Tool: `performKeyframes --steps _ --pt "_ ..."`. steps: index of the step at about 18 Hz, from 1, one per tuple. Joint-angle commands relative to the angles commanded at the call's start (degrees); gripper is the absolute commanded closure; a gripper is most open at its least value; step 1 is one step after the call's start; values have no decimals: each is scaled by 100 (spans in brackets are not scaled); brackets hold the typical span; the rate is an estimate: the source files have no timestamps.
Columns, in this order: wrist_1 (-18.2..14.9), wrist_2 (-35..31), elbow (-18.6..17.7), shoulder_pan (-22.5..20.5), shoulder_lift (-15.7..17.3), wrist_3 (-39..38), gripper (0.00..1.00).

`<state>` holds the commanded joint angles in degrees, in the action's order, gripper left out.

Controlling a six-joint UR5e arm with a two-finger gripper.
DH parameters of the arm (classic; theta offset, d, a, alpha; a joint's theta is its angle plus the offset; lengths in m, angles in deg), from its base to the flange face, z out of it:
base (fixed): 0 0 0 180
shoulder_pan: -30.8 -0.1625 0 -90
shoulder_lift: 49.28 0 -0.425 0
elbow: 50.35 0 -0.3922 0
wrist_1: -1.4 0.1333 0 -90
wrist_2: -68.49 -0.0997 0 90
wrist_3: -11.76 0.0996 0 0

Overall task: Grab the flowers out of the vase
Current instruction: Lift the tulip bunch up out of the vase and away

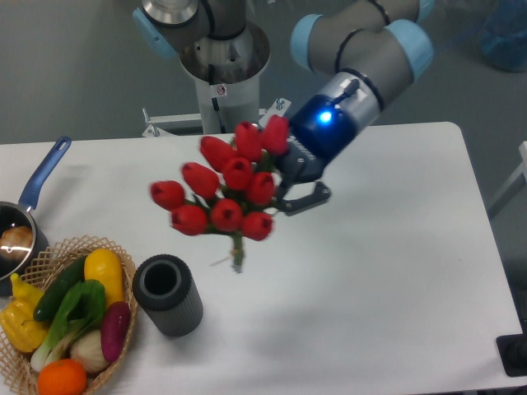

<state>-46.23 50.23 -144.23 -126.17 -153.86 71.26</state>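
The flowers (226, 191), a bunch of red tulips with short green stems, hang in the air above the table, clear of the vase. My gripper (284, 192) is shut on the flowers at their right side, where the stems gather. The stem ends (237, 255) point down, to the right of and above the vase. The vase (168, 294), a dark grey ribbed cylinder, stands upright and empty near the table's front left.
A wicker basket (49, 255) of vegetables and fruit sits at the front left, touching the vase's left side. A blue-handled saucepan (37, 177) lies at the left edge. The white table (370, 263) stretches to the right.
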Motion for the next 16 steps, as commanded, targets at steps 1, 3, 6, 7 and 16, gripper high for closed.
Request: performKeyframes --steps 1,3,6,7,16 --pt "0 -298 44 0 -9 0 59" --pt "0 -660 54 0 -9 9 59" --pt "0 -854 71 0 -35 97 59" --pt "0 -959 71 9 -36 105 59" --pt "-9 -1004 -69 -26 44 97 59"
